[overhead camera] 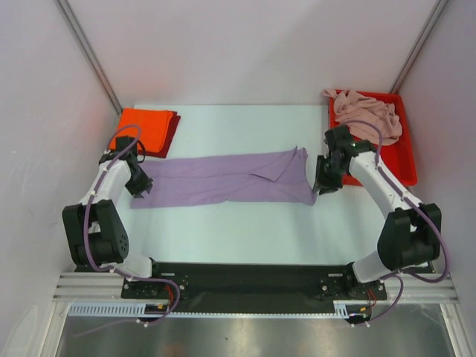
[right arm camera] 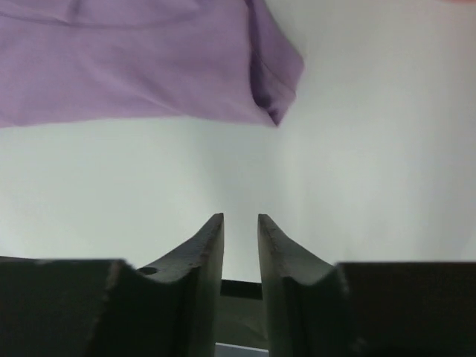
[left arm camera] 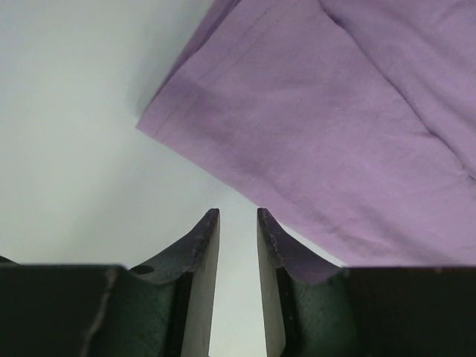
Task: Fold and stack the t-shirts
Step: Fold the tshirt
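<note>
A lavender-purple t-shirt [overhead camera: 223, 178] lies folded into a long strip across the middle of the table. Its left end [left arm camera: 327, 126] fills the left wrist view, just beyond my left gripper [left arm camera: 238, 217], which is open with bare table between its fingers. My right gripper [right arm camera: 240, 221] is also open and holds nothing, a short way from the strip's right corner [right arm camera: 275, 82]. In the top view the left gripper [overhead camera: 141, 184] is at the strip's left end and the right gripper [overhead camera: 326, 181] at its right end. A folded orange-red t-shirt [overhead camera: 143, 128] rests on a dark red one [overhead camera: 169, 137] at the back left. A crumpled pale pink t-shirt [overhead camera: 368, 115] lies in the tray.
A rigid red plastic tray [overhead camera: 405, 160] stands at the back right, right behind the right arm. White walls close in the table on three sides. A black rail [overhead camera: 253, 279] carries both arm bases at the near edge.
</note>
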